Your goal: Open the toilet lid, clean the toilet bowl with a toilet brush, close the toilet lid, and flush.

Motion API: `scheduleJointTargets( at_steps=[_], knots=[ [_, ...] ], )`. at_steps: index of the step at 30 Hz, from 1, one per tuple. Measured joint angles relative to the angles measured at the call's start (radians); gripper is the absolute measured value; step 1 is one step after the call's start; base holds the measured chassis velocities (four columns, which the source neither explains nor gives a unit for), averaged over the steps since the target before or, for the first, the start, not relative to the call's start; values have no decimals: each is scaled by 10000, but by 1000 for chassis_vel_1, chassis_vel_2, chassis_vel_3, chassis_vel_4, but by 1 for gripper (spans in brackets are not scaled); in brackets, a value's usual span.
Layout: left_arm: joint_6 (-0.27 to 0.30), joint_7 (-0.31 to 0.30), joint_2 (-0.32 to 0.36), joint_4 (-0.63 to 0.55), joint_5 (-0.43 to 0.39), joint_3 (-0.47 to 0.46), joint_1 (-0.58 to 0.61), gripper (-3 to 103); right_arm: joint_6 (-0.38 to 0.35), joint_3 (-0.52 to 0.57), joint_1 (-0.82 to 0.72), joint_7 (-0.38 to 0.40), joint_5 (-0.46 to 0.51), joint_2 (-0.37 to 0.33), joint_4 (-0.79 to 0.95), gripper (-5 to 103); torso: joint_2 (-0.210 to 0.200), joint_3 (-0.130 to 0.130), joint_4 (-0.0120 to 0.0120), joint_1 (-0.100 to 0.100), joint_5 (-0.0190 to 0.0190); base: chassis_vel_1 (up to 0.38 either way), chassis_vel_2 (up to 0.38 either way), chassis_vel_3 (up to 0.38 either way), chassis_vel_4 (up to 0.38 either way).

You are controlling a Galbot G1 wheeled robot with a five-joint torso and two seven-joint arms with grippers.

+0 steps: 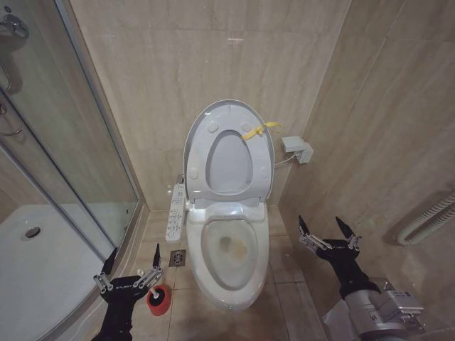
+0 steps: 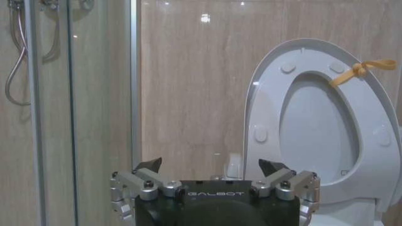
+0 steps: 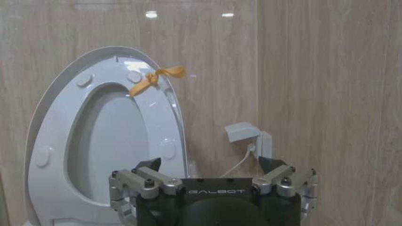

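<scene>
Left wrist view reads "GALBOT" on the spread left tool [image 2: 212, 165]; the right tool [image 3: 213, 165], likewise spread, bears it too.

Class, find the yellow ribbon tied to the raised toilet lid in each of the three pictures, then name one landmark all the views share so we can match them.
Head view: the yellow ribbon sits at the upper right edge of the toilet lid, above the bowl.
Left wrist view: the ribbon is near the picture's upper right, on the lid's rim.
Right wrist view: the ribbon is left of centre, high on the lid's rim.
Shared landmark: the upright lid against the beige tiled wall.
</scene>
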Motion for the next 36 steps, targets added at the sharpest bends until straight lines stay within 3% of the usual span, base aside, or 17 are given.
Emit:
scheduleJointTargets(
  at_steps=[36],
  knots=[
    [0,0,0,0,0,0,0,100,1,0,0,1,4,-1,0,100,0,0,0,0,0,0,0,0,0]
  ],
)
